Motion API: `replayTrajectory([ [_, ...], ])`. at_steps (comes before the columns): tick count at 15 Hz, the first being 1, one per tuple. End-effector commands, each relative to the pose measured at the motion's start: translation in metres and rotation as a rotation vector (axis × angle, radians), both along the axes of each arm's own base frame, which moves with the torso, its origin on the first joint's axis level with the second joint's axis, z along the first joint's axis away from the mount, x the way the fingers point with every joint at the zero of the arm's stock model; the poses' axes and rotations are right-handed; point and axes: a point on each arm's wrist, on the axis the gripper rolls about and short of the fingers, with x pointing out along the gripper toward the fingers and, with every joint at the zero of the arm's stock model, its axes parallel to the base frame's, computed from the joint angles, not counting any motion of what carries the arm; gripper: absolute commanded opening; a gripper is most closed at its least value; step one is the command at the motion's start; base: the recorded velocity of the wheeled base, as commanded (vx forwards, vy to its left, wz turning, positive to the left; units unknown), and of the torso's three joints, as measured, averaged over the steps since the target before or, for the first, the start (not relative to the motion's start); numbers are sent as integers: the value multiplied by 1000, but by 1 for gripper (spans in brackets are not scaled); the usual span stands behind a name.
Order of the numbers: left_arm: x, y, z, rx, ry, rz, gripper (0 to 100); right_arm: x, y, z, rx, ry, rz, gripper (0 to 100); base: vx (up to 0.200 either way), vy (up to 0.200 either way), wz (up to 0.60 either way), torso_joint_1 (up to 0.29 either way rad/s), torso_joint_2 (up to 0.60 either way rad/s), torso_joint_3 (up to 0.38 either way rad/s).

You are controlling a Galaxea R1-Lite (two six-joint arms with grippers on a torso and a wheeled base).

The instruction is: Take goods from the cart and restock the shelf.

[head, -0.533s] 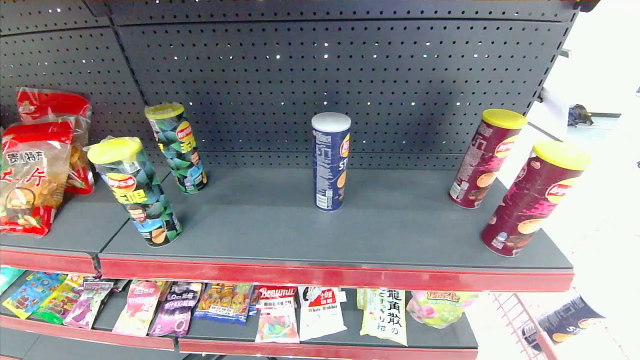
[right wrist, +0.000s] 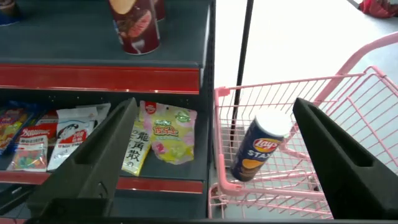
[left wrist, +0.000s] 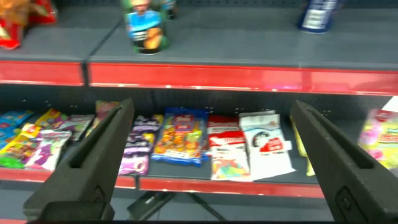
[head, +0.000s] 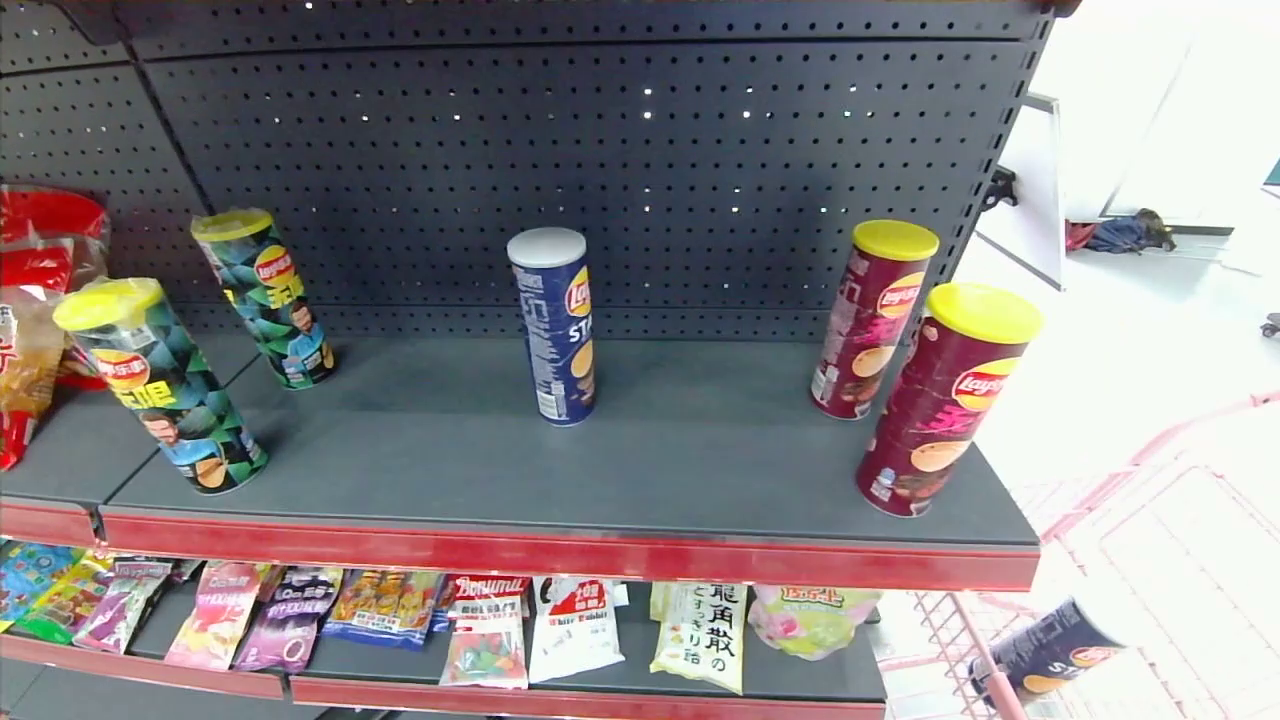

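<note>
The dark blue can of crisps (right wrist: 258, 149) sits in the pink wire cart (right wrist: 298, 84), just off the right end of the shelf (head: 600, 460). It is tilted, pale lid uppermost, leaning at the cart's corner nearest the shelf. I'd judge it light and fairly stiff: a smooth tube that could slip in a loose grasp or dent under a hard squeeze. The safest hold looks to be across the middle of the body, not the lid, which might pop off.

The right gripper (right wrist: 214, 102) faces the cart, spread wide and holding nothing, well apart from the can. The left gripper (left wrist: 211, 106) is likewise spread and empty, facing the snack packets (left wrist: 180, 134) on the lower shelf.

On the shelf a matching blue can (head: 555, 325) stands upright mid-way, with room beside it. Two maroon cans (head: 945, 400) stand at its right end and two green cans (head: 150, 385) at its left.
</note>
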Motion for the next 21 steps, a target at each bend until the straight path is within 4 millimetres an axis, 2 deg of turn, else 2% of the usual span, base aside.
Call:
replayTrajectory([
  [1,0,0,0,0,0,0,100,0,0,0,1,1,1,100,0,-200,0,2,-2,2],
  [5,0,0,0,0,0,2,100,0,0,0,1,1,1,100,0,-200,0,4,0,-2],
  [7,0,0,0,0,0,2,100,0,0,0,1,1,1,100,0,0,0,0,0,0],
  [17,0,0,0,-1,0,0,100,0,0,0,4,1,1,100,0,0,-600,1,3,1],
  [21,0,0,0,-1,0,0,100,0,0,0,3,1,-1,100,0,0,0,0,0,0],
])
